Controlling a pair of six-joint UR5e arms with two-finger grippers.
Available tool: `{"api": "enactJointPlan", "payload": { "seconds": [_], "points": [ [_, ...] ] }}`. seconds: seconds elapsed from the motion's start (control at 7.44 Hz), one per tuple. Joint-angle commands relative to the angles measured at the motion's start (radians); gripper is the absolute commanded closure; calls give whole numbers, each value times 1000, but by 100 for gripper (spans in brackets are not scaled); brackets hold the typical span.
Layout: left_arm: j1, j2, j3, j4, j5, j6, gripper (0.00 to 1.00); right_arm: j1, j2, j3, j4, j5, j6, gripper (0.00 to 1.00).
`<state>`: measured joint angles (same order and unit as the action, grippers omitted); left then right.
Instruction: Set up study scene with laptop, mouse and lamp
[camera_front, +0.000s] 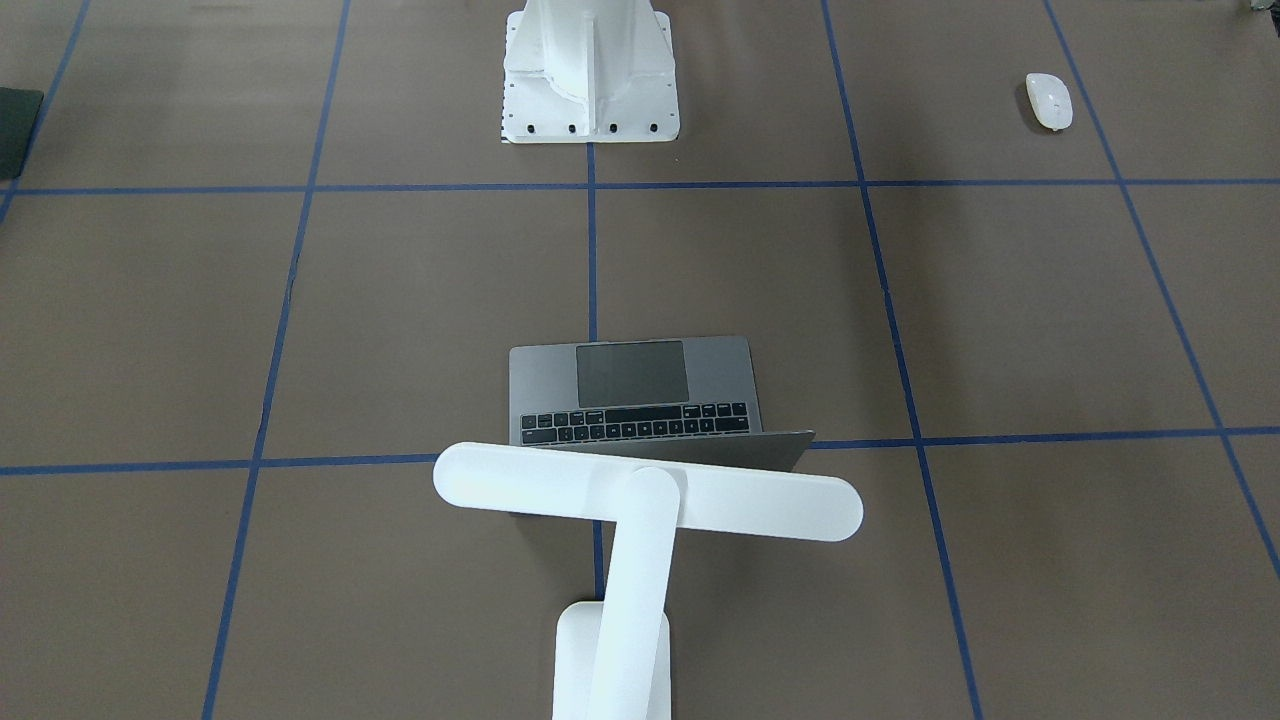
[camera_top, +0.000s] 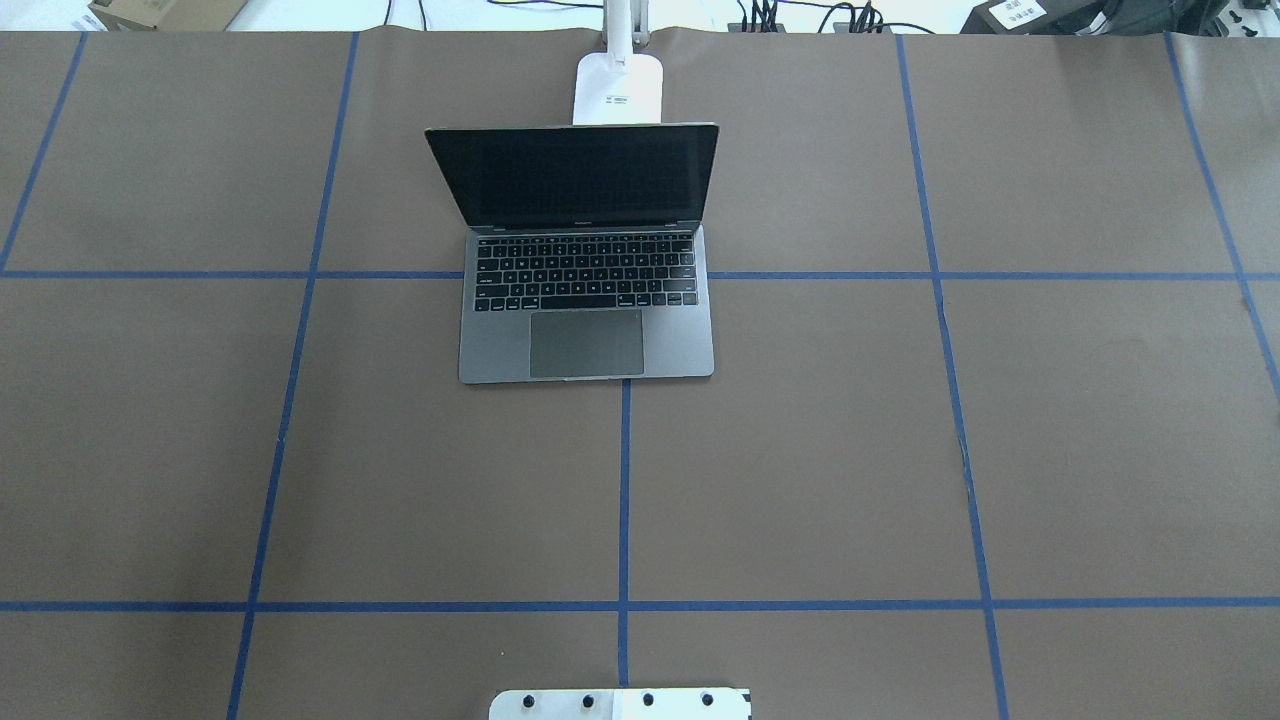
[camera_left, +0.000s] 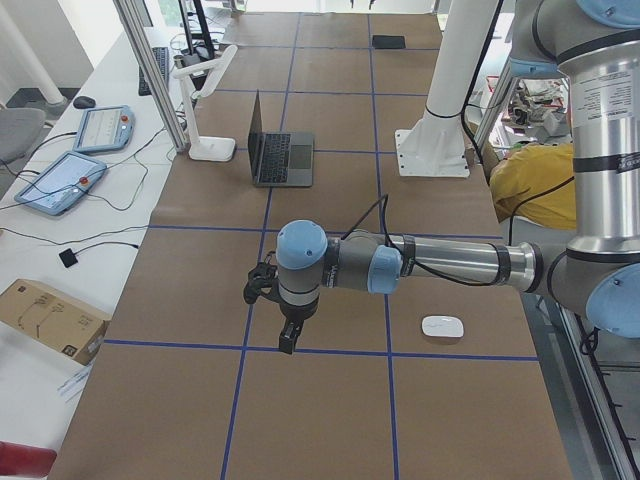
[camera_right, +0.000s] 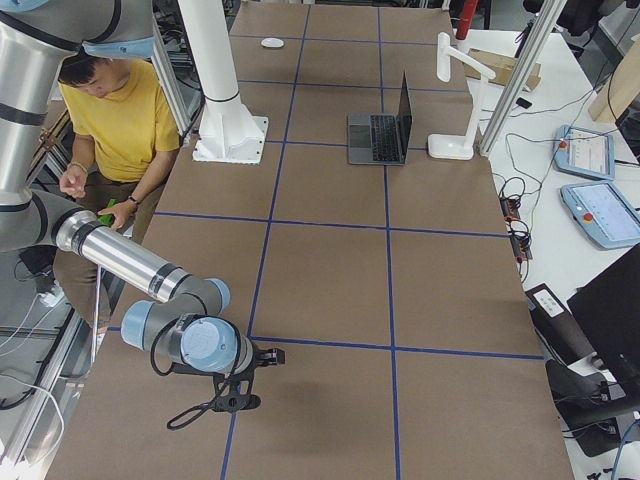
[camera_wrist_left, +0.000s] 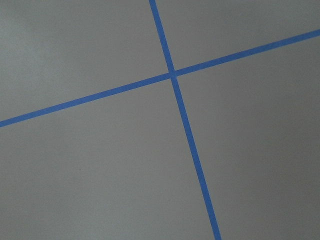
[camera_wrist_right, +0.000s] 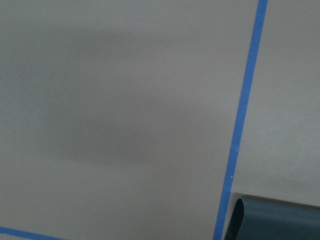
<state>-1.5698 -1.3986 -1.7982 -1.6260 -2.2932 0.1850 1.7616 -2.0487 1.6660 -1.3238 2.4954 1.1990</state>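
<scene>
Lamp (camera_front: 640, 500) near open laptop (camera_front: 630, 385), mouse (camera_front: 1049, 100) well apart; left hand (camera_left: 288, 338), right hand (camera_right: 233, 401): grip unclear.

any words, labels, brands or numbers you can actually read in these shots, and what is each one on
No text here can be read word for word.
laptop: key legends and a small mark under the screen, too small to read.
lamp: a dark printed label on its base, blurred.
left arm: printed lines on the upright grey segment, blurred.
</scene>
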Motion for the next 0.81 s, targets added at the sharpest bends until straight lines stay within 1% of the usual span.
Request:
{"api": "enactJointPlan", "payload": {
  "seconds": [0.0,0.13,0.27,0.4,0.54,0.67],
  "points": [
    [1,3,13,0,0,4,0,-46,-2,89,-102,-73,2,0],
    [2,0,67,2,-2,1,0,-63,-2,130,-182,-76,2,0],
    [5,-22,101,38,-2,-4,0,-68,2,165,-275,-76,13,7],
    [5,-22,106,129,-12,-4,0,-68,-7,199,-305,-78,25,12],
    [5,-22,97,209,-14,-2,0,-67,-14,198,-304,-79,24,10],
    [4,-19,92,233,-15,-1,0,-67,-25,199,-301,-67,10,1]
  ]
}}
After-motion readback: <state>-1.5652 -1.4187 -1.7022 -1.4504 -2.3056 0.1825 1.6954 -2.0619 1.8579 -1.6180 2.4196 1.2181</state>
